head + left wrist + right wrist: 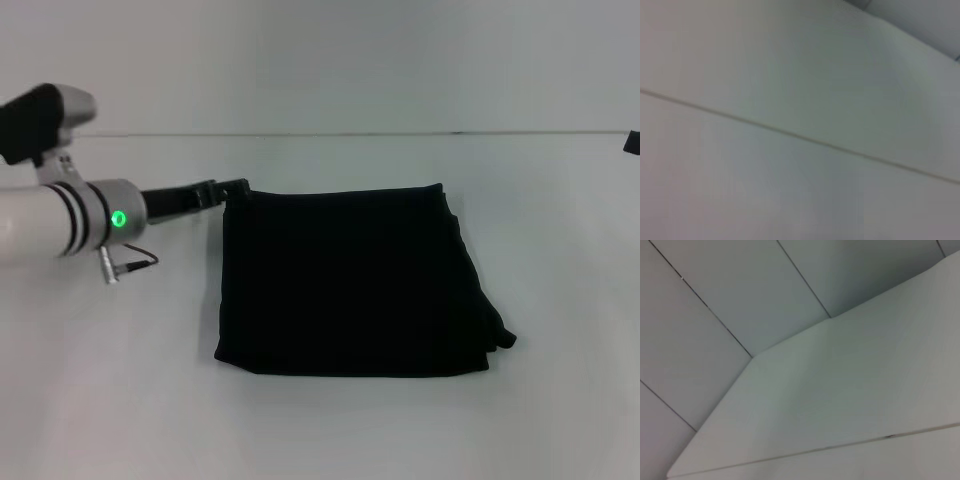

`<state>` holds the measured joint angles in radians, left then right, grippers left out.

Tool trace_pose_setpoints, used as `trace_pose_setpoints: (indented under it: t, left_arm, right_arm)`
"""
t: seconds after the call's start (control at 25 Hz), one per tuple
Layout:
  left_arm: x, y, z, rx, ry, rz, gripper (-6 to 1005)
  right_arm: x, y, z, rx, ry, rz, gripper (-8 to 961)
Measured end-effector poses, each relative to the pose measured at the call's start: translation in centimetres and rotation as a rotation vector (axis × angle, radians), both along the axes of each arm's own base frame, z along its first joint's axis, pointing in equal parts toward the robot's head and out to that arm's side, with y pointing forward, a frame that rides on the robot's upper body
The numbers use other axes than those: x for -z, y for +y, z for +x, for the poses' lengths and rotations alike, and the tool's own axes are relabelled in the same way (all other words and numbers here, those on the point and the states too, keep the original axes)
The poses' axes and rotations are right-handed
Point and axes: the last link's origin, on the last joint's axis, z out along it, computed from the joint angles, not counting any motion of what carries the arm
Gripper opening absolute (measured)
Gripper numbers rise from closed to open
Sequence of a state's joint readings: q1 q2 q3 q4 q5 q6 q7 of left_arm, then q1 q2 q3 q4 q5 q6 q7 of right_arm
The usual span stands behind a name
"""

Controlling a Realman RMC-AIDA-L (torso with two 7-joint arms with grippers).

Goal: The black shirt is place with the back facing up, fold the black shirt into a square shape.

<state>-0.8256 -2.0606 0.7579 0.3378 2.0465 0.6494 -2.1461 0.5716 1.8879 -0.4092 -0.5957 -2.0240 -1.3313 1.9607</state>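
The black shirt (350, 282) lies folded into a rough square in the middle of the white table (330, 430) in the head view. Layered edges show along its right side. My left gripper (232, 189) reaches in from the left and sits at the shirt's far left corner, touching or just beside it. Only a small dark sliver of my right gripper (632, 143) shows at the right edge of the head view, well away from the shirt. Neither wrist view shows the shirt or any fingers.
The left arm's white wrist with a green light (118, 219) hangs over the table's left part. The table's far edge (400, 133) meets a pale wall. The wrist views show only the white table surface (850, 405) and wall panels (790, 65).
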Motion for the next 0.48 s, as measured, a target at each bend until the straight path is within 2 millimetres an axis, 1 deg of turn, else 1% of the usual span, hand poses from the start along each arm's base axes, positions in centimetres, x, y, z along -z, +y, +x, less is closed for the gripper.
trace_pose_setpoints:
  t: [0.12,0.48]
  left_arm:
    - [0.9,-0.2,0.3,0.002,0.008,-0.009,895]
    - [1.7,-0.4,1.1,0.009,-0.006,-0.036,874]
  right_arm:
    - [0.4,0.2,0.2,0.009,-0.027,-0.004,730]
    - [0.6,0.4,0.7,0.032,-0.061,-0.002,730]
